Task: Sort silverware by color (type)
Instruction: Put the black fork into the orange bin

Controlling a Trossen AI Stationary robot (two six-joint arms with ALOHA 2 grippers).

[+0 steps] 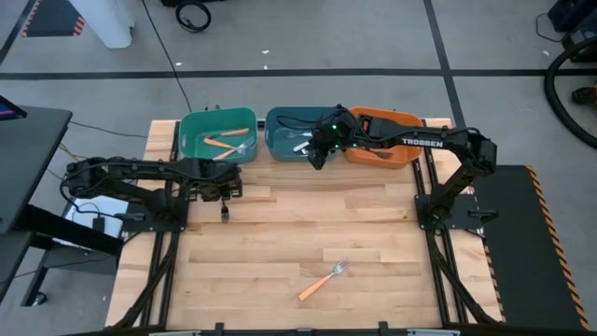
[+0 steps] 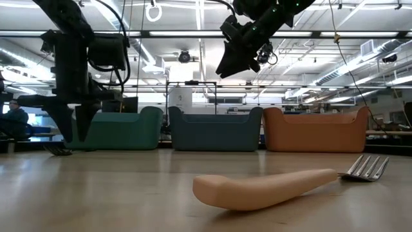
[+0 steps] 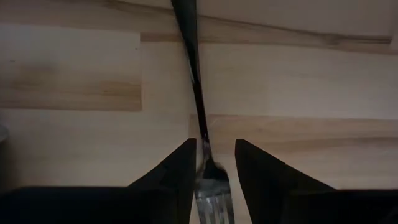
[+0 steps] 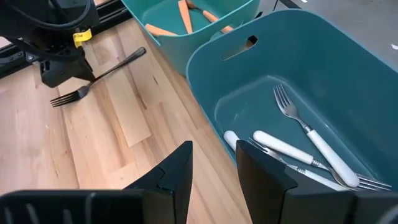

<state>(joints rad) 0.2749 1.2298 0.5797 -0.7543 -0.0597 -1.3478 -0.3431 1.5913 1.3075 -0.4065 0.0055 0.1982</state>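
Observation:
My left gripper (image 3: 216,149) is open and points down at the table near the green bin (image 1: 217,135). Its fingers stand on either side of the neck of a dark fork (image 3: 198,93), which lies flat on the wood (image 4: 99,78); its tines are between the fingers and its handle runs away from them. My right gripper (image 4: 214,155) is open and hangs in the air over the near wall of the blue bin (image 1: 297,133). An orange-handled fork (image 1: 324,280) lies on the table toward the near edge. The green bin holds orange-handled forks (image 1: 227,142). The blue bin holds pale forks (image 4: 305,146).
Three bins stand in a row along the far edge: green, blue and orange (image 1: 387,140). The wooden table (image 1: 280,233) shows bare between the bins and the orange-handled fork. Dark frame rails run along both sides of the table.

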